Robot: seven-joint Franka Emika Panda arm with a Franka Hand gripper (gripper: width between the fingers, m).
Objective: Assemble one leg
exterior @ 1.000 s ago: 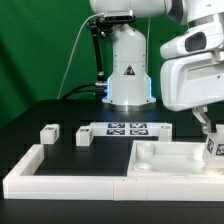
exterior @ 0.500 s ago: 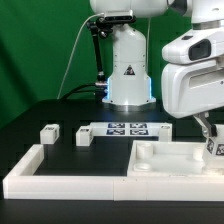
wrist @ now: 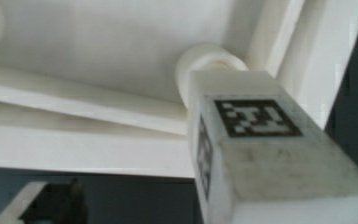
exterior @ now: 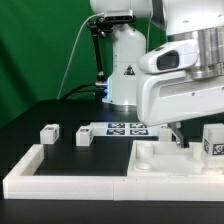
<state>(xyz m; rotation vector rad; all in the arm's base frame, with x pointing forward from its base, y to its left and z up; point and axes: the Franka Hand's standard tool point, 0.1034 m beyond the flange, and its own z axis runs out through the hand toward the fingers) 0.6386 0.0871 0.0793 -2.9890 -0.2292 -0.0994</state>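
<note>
A leg (exterior: 213,140), a small white block with a marker tag, stands upright at the right end of the square tabletop (exterior: 160,165). In the wrist view the leg (wrist: 265,150) fills the near side, tag facing the camera, with the tabletop (wrist: 87,100) behind it. My gripper (exterior: 198,138) hangs low over that end of the tabletop. One dark finger (exterior: 178,131) shows, apart from the leg on the exterior view's left; the other is hidden. The same finger (wrist: 37,203) sits far out at the wrist view's edge, so the jaws look open.
Two more legs (exterior: 48,131) (exterior: 85,136) lie on the black table at the exterior view's left. The marker board (exterior: 127,128) lies behind them. A low white border wall (exterior: 60,180) runs along the front. The robot's base (exterior: 128,70) stands at the back.
The hand has swung toward the exterior view's left and nearer the camera, now covering much of the right side. The leg stays at the tabletop's right end.
</note>
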